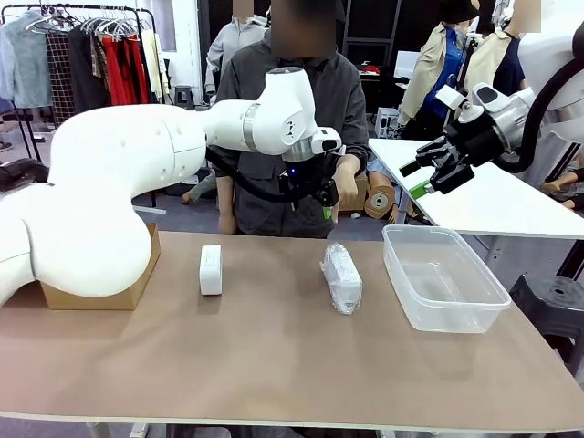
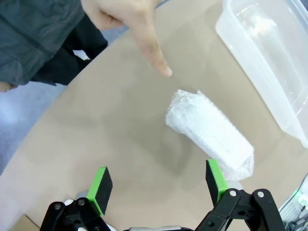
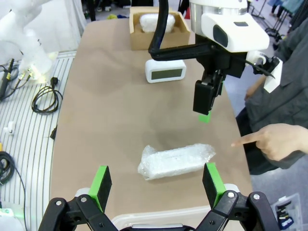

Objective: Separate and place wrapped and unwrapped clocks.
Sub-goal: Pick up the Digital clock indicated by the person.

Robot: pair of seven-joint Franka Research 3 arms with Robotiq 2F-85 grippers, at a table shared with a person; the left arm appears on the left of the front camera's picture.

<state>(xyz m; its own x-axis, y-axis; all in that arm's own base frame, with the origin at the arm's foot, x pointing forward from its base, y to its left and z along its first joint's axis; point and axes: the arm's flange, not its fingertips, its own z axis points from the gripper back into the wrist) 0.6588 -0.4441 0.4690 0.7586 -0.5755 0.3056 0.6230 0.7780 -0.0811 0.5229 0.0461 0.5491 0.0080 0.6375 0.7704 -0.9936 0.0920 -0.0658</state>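
Wrapped clock [image 1: 340,278]: flat at mid-table, nothing touching it, free to pick.
Person's hand [image 2: 130,24]: at clock's 12 o'clock, index out, other fingers curled; aimed at the clock, prob. marking it as next.
L gripper [image 2: 158,185]: in the air above the clock, pads wide apart, holding nothing; looks staged for a drop onto it.
Bare clock [image 1: 211,269]: at 9 o'clock, well apart, untouched.
Box [image 3: 137,36]: further out at 9 o'clock; white bundle inside, prob. the wrapped pile.
Tub [image 1: 444,276]: at 3 o'clock, empty; prob. for the bare one.
R gripper [image 1: 412,180]: at 2 o'clock, high, pads spread, empty; parked clear.
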